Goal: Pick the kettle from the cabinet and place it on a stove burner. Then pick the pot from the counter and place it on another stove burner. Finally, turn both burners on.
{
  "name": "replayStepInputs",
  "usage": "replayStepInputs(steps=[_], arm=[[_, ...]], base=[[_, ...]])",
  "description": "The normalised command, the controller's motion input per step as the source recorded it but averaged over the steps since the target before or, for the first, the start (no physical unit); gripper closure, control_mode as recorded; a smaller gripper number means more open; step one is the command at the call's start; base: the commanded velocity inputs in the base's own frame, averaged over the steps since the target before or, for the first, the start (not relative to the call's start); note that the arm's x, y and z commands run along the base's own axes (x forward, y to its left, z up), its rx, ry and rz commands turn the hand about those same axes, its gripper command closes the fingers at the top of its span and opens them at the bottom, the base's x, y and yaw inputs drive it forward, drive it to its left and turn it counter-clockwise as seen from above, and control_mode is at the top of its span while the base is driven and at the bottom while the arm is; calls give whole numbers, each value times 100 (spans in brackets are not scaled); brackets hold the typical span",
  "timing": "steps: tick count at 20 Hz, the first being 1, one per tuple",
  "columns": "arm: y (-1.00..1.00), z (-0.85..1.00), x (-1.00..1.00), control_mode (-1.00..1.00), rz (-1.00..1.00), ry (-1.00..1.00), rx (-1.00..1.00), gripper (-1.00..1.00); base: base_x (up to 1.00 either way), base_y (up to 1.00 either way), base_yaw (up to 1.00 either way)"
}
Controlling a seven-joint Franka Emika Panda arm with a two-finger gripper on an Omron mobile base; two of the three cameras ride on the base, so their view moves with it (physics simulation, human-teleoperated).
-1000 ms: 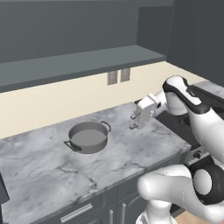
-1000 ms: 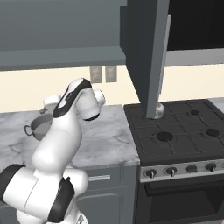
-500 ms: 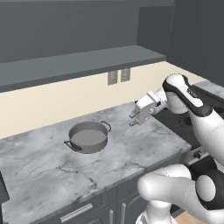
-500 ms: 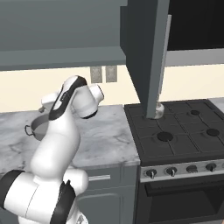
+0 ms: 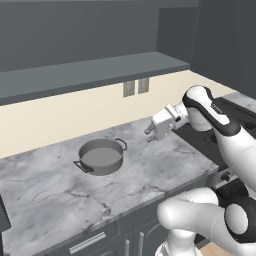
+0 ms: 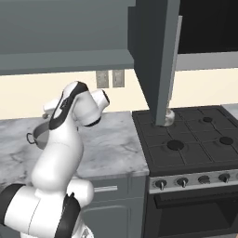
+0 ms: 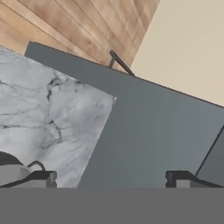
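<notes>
Hovering above the marble-veined white-grey stone table (image 5: 60,190), the white arm's two-finger gripper (image 5: 150,135) hangs with its jaws spread wide and empty (nothing between them). Just to its left, apart from it, sits the wide shallow grey metal pot (image 5: 101,156). A small shiny silver kettle (image 6: 167,118) stands on the black four-burner cooktop (image 6: 195,139), right of the table.

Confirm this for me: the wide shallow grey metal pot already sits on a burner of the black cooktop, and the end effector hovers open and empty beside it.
Wrong on the place: the wide shallow grey metal pot sits on the marble-veined stone counter, not on the black cooktop, as the left base view shows. The end effector does hover open and empty beside it.
</notes>
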Motion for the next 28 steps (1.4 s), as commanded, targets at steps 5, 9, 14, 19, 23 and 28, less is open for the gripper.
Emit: replayStepInputs(steps=[5, 9, 14, 19, 23, 28], arm=[[0, -26, 50, -100, 0, -8, 0, -100], [0, -35, 48, -100, 0, -7, -1, -100], [-1, -35, 37, -100, 1, -7, -2, -100], [0, -30, 32, -100, 3, -3, -4, -100], [-2, -20, 29, -100, 6, 0, 0, -100], [-4, -27, 26, -100, 7, 0, 0, -100]], base=[[0, 0, 0], [0, 0, 0], [0, 0, 0], [0, 0, 0], [0, 0, 0], [0, 0, 0]])
